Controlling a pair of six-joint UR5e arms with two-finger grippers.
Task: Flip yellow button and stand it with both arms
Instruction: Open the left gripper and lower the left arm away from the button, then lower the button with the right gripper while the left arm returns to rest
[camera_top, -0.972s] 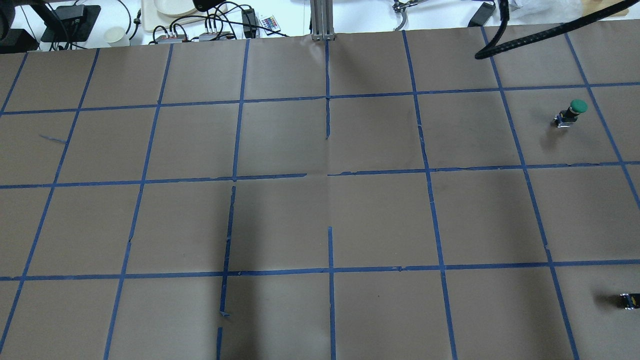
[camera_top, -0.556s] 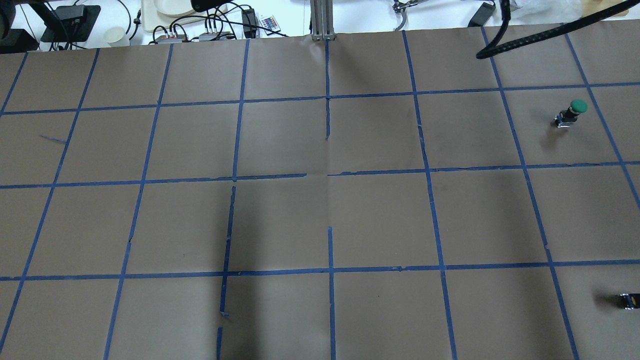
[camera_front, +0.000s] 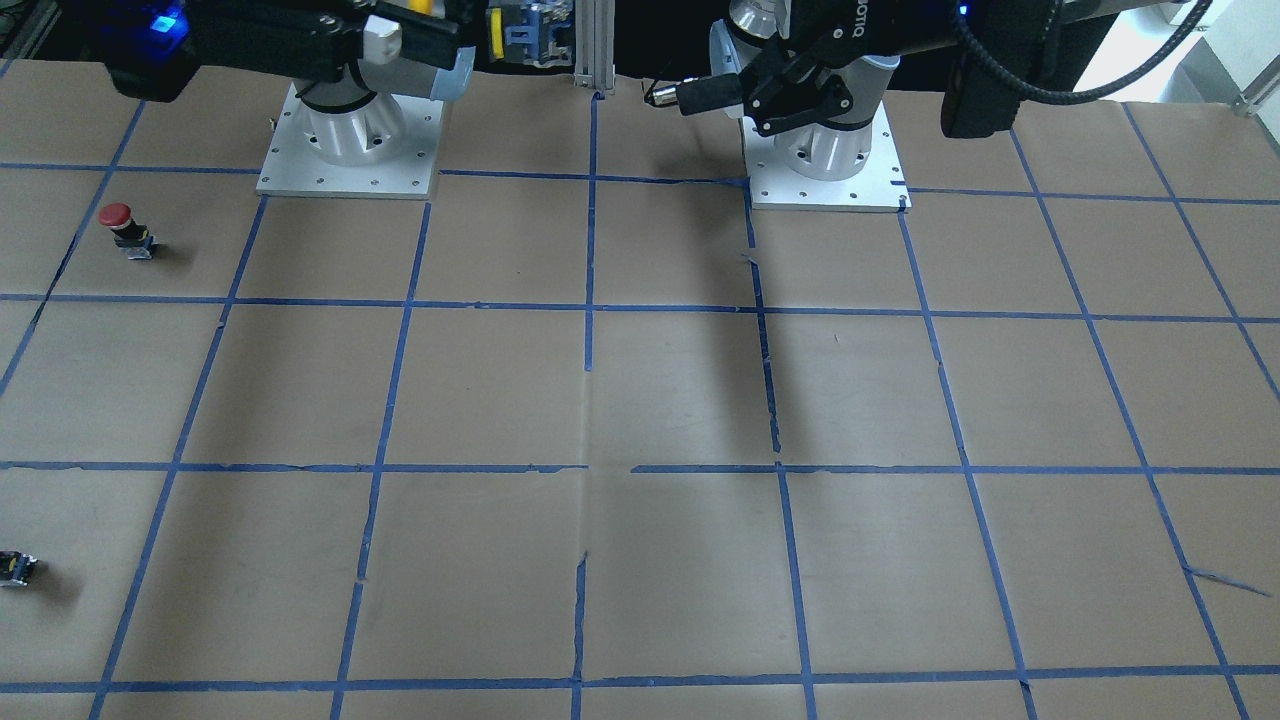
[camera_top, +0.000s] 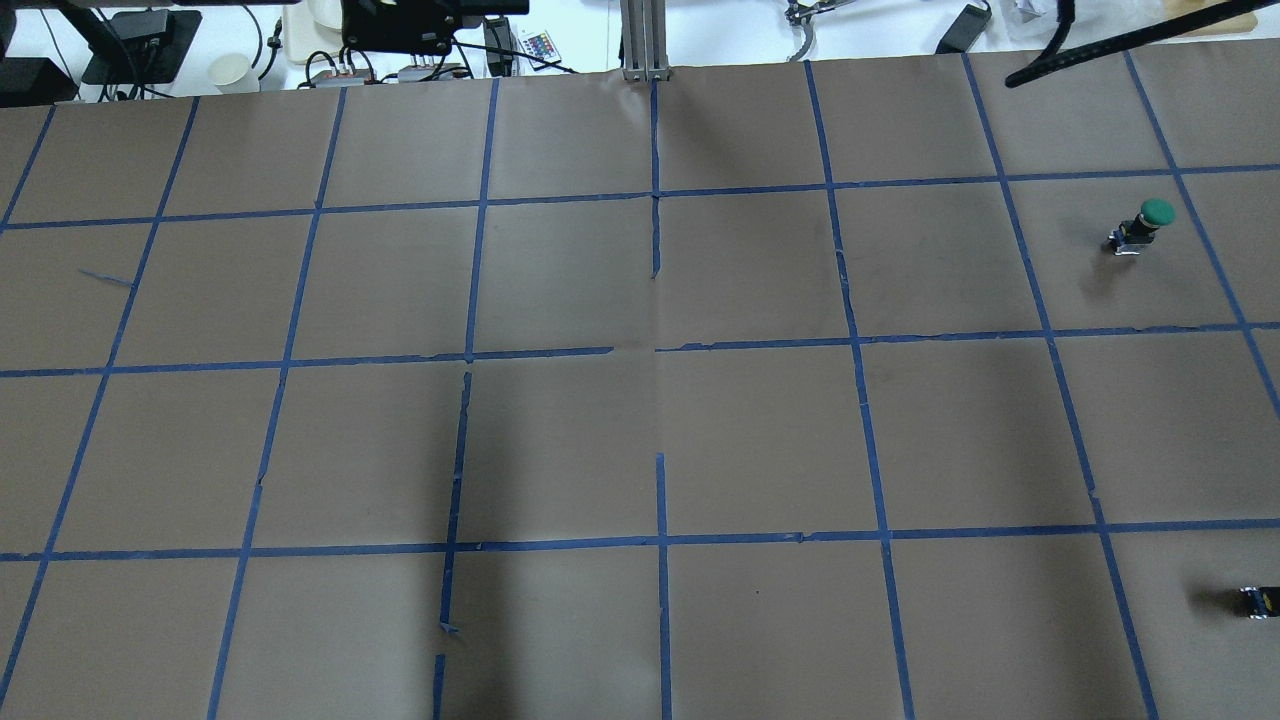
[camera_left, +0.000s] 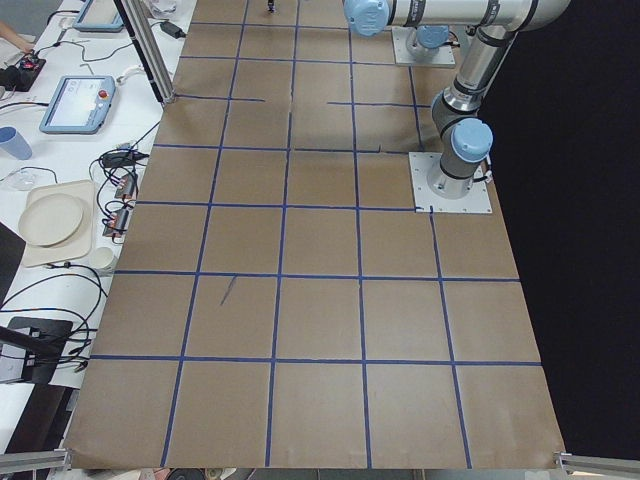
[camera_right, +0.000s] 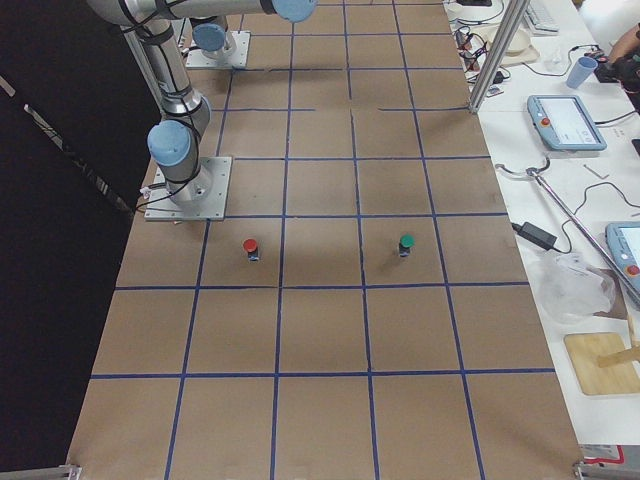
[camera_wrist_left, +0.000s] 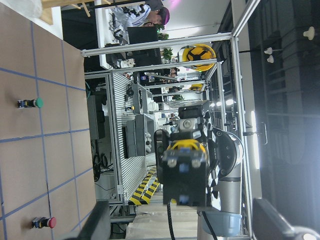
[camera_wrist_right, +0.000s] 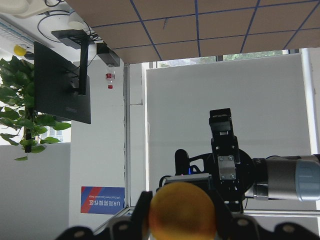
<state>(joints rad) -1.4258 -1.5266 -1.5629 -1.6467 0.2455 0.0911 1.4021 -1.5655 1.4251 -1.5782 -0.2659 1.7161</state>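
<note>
The yellow button (camera_wrist_right: 182, 210) sits between my right gripper's (camera_wrist_right: 183, 220) fingers, its round yellow cap filling the bottom of the right wrist view. The left wrist view shows it from the other side (camera_wrist_left: 186, 155), metal body end toward that camera and yellow cap behind, held high above the table. My right gripper is shut on it. My left gripper (camera_front: 665, 96) is raised near its base and faces the right one across a gap. Its fingers (camera_wrist_left: 97, 226) are spread wide at the bottom of the left wrist view, open and empty.
A green-capped button (camera_top: 1150, 222) stands at the table's far right and also shows in the exterior right view (camera_right: 406, 243). A red-capped button (camera_front: 120, 222) stands near the right arm's base. That button's dark body shows at the right edge of the overhead view.
In the overhead view a black part of the left arm has come further in at the top left. The right arm's cable at the top right has swung upward.
</note>
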